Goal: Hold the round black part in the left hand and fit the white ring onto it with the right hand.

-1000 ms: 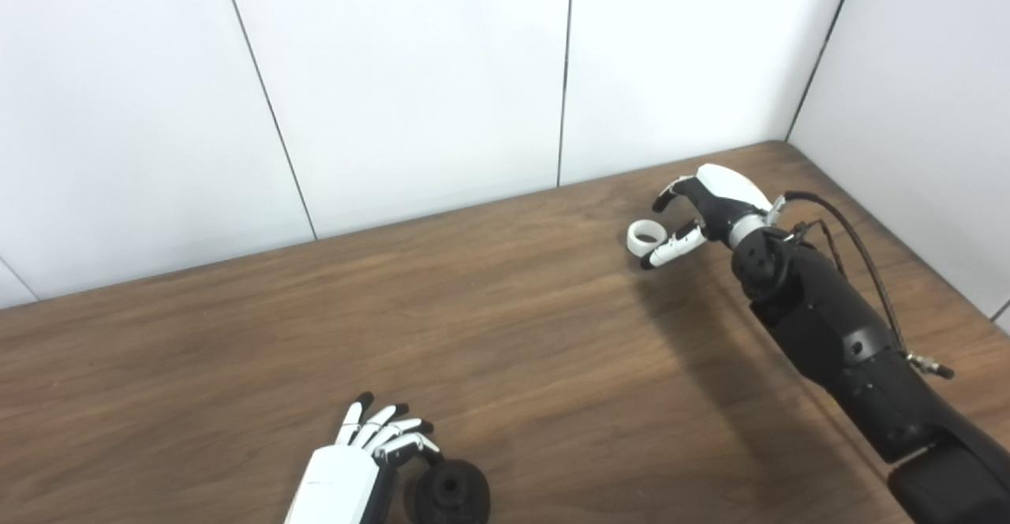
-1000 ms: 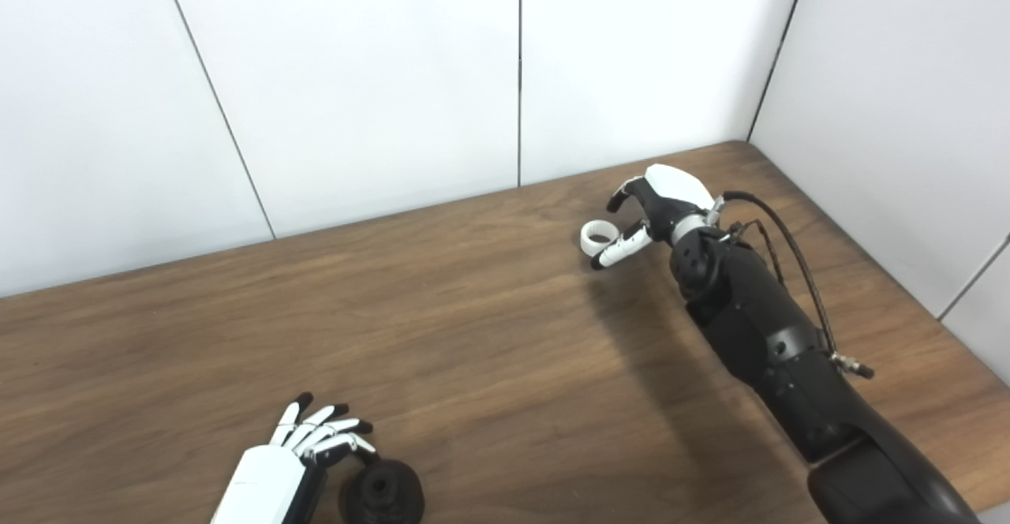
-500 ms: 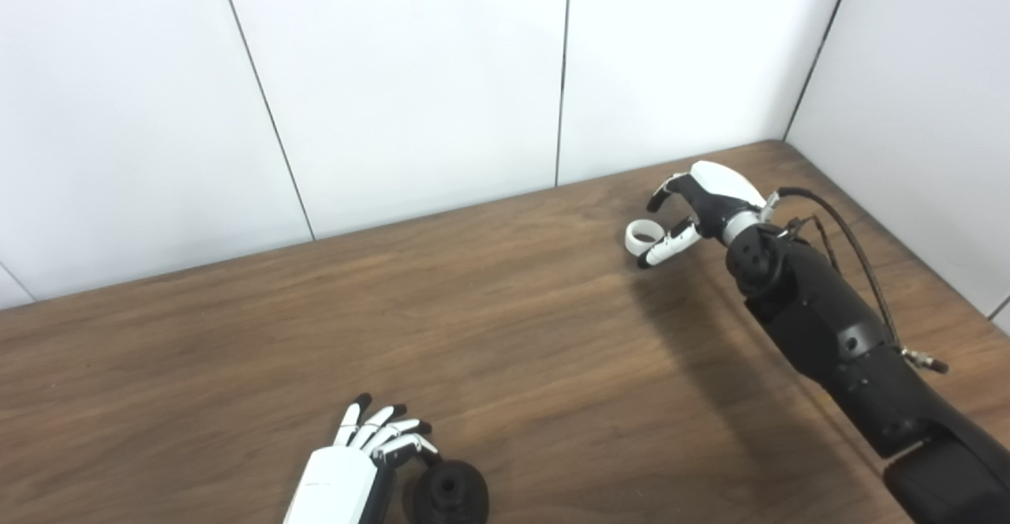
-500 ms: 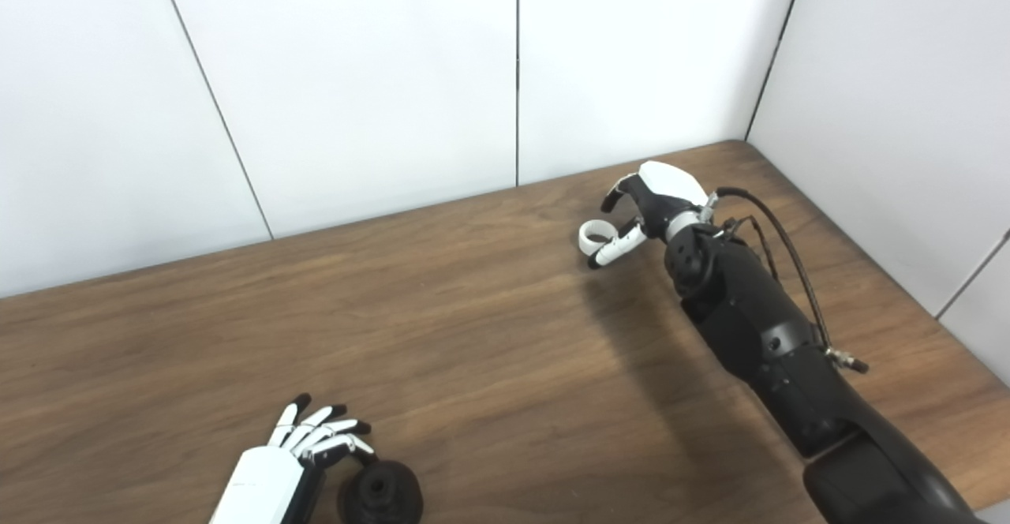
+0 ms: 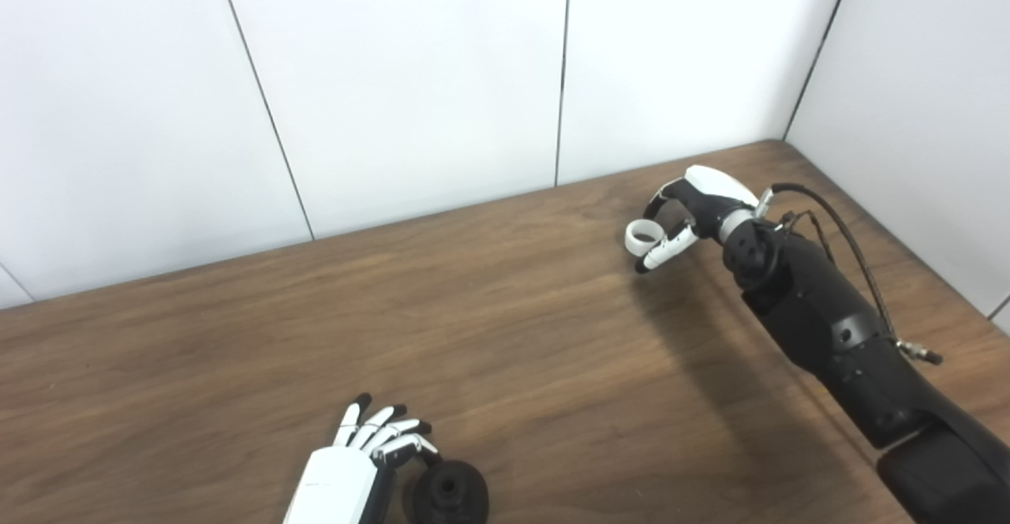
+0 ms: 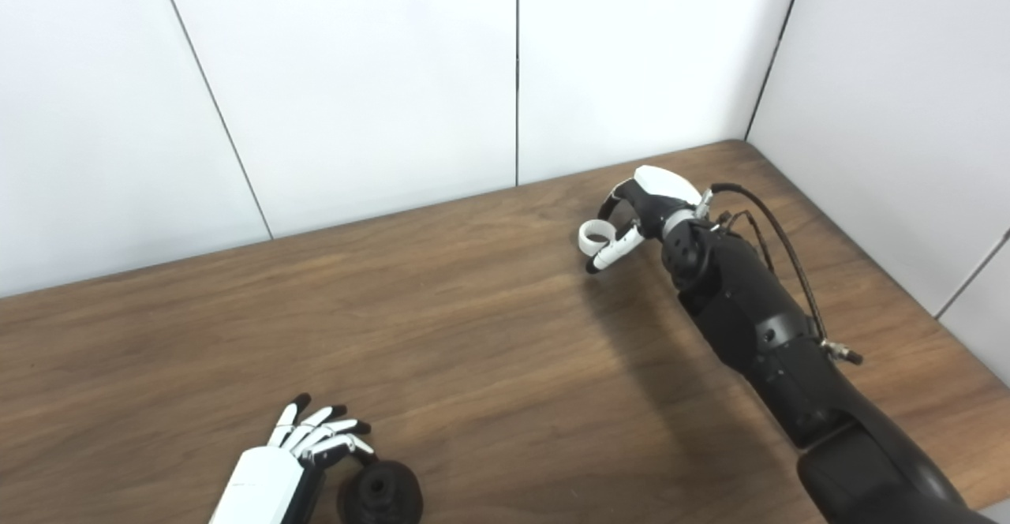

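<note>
The round black part (image 5: 448, 494) sits on the table near the front edge. My left hand (image 5: 357, 465) lies just left of it, open, with its fingers spread and its thumb against the part's rim. Far back on the right, the white ring (image 5: 640, 235) is pinched between the curled fingers and thumb of my right hand (image 5: 688, 207). The ring is tilted, its hole facing up and left. Whether it has left the table cannot be told.
The brown wooden table (image 5: 505, 334) meets white wall panels at the back and at the right, close behind my right hand. The black right forearm (image 5: 821, 327) with its cable stretches across the table's right side.
My right hand's fingers have curled down and closed onto the white ring, and the wrist has edged slightly left. The left hand and the black part have not moved.
</note>
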Action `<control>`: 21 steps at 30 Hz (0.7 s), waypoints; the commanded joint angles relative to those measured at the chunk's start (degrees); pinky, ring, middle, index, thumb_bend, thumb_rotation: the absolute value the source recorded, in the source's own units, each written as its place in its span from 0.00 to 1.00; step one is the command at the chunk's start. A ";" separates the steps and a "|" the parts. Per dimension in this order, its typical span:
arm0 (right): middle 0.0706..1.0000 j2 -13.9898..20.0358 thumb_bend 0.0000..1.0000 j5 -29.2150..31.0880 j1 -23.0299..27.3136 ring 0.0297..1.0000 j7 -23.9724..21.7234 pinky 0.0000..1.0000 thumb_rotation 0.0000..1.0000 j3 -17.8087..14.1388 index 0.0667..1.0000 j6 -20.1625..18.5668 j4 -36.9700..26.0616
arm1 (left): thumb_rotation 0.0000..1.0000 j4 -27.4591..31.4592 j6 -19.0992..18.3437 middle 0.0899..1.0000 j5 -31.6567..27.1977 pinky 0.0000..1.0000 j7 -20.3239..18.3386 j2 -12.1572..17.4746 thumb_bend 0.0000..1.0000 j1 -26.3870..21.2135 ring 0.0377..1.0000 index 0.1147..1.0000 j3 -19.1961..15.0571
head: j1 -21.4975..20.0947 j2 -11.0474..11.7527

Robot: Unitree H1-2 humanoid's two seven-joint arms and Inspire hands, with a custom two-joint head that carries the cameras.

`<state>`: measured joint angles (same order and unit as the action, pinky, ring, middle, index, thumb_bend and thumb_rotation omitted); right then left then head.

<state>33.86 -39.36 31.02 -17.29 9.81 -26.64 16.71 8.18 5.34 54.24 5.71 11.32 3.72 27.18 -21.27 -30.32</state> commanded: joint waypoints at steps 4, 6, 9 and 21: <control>0.90 1.15 0.82 -1.31 3.27 0.96 0.40 0.87 0.28 -0.73 0.65 -0.23 -0.91 | 0.06 -2.19 -1.00 0.75 1.98 1.00 -0.46 1.11 0.52 3.15 0.87 0.42 0.46 | -0.07 -0.18; 0.90 1.25 0.82 -1.42 3.26 0.96 0.30 0.87 0.29 -0.55 0.65 -0.22 -0.89 | 0.06 -2.11 -1.08 0.75 1.96 1.00 -0.55 1.13 0.53 3.19 0.87 0.42 0.43 | -0.07 -0.18; 0.90 1.24 0.82 -1.66 3.22 0.96 0.02 0.87 0.29 -0.63 0.64 -0.24 -1.02 | 0.06 -2.04 -1.01 0.75 1.87 1.00 -0.45 1.09 0.53 3.21 0.87 0.42 0.40 | -0.08 -0.30; 0.90 1.23 0.80 -1.67 3.43 0.96 0.33 0.87 0.28 -0.43 0.63 -0.14 -0.77 | 0.06 -2.16 -0.85 0.74 2.16 1.00 -0.17 0.93 0.52 3.09 0.88 0.42 0.43 | 0.10 -0.49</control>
<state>33.67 -40.05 31.05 -18.15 9.83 -26.65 16.89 8.48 5.02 54.95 5.71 11.32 3.98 27.12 -21.09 -30.76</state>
